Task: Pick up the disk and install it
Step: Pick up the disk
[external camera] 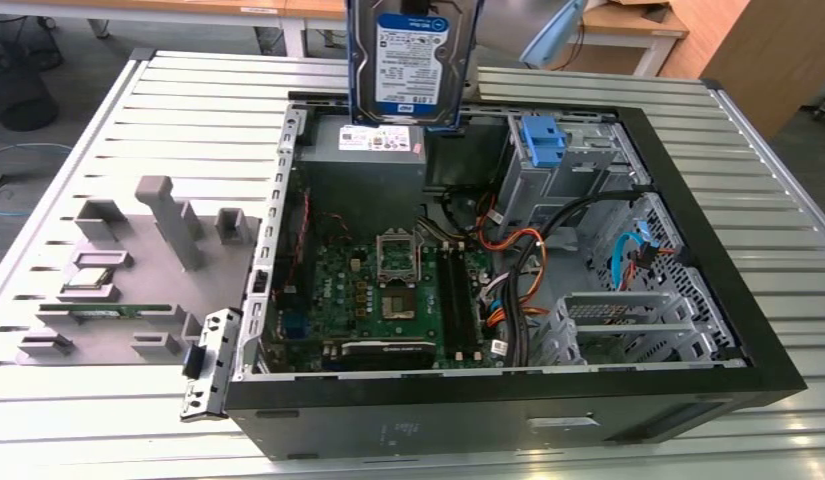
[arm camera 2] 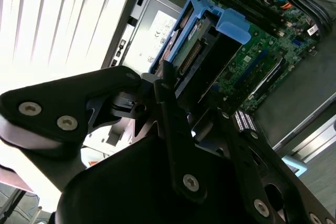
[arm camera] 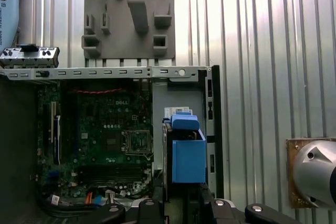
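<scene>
Disk: pinched between the 2 fingers of the gripper, jaws closed onto its blue carrier frame. It hangs upright in the air, label toward the exterior view, above the far side of the open computer case and over the power supply. Pick-up judged done; install not yet done. Blue bracket on the drive cage stands apart, to the exterior view's right. Disk's top edge is cut off there; exact contact points on the frame are hard to make out.
</scene>
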You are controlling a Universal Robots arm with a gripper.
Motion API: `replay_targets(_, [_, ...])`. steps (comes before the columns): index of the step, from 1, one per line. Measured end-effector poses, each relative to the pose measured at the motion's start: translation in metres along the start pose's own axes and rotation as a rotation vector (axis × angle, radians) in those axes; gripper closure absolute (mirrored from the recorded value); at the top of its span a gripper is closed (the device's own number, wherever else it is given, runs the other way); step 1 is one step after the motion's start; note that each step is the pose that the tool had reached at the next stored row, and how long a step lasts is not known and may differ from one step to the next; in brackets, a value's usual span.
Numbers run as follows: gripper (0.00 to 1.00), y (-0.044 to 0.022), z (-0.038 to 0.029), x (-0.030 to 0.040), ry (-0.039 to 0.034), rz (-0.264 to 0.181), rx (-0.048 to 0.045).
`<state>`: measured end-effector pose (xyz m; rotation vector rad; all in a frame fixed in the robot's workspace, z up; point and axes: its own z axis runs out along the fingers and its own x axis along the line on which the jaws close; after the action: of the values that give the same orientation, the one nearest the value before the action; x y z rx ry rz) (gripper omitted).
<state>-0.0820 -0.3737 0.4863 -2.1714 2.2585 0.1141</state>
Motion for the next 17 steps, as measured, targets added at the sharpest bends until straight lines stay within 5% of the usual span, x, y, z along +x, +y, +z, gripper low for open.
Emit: replay_targets(17, [0.65,-0.0266,-0.0012,-0.0011,-0.0001,0.0,0.0])
